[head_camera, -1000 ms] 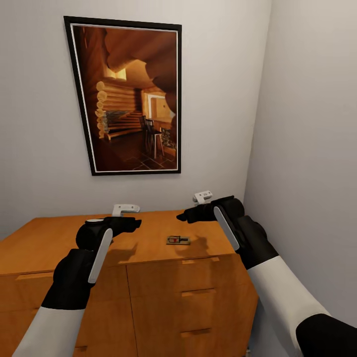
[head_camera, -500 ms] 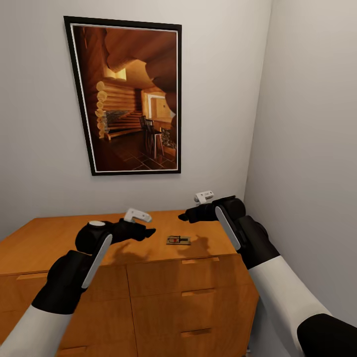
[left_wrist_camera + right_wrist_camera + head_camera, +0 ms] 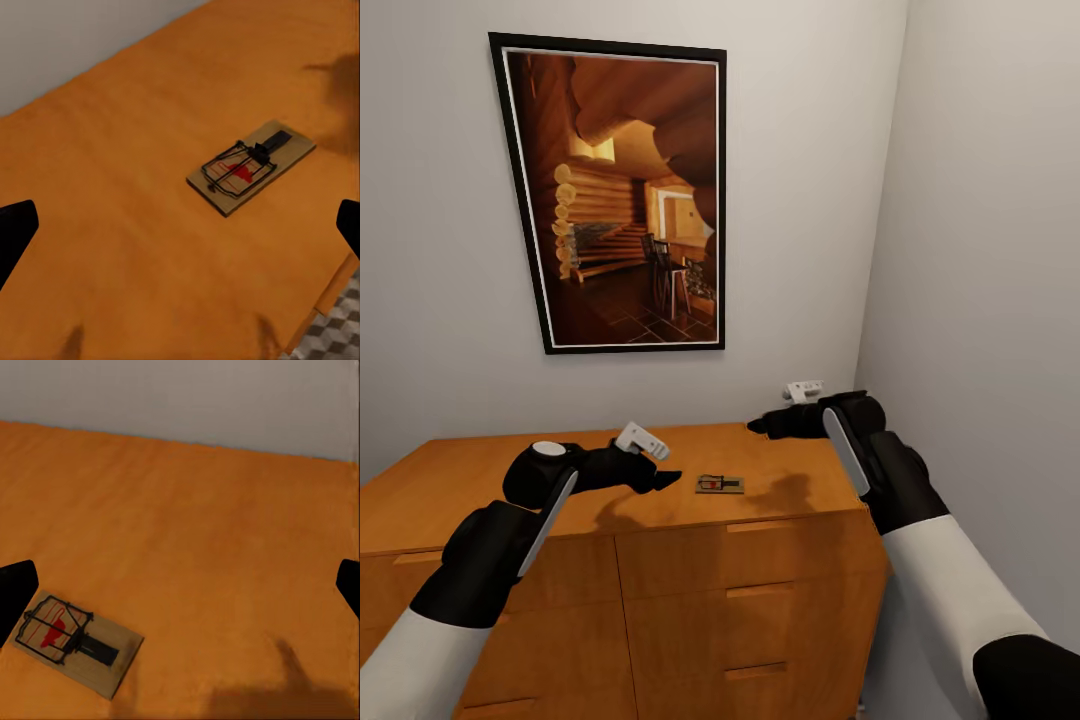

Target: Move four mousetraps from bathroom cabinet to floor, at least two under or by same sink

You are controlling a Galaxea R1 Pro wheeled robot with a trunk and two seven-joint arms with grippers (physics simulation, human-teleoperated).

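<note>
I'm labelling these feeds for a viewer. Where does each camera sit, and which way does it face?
Head view: on the robot's head, facing forward and down at the cabinet, a framed picture above; both arms show, left pincer, right pincer.
Left wrist view: near the left pincer, facing the mousetrap; dark fingertips at the edges.
Right wrist view: near the right pincer, facing the cabinet top; fingertips at the edges.
All three share the mousetrap.
</note>
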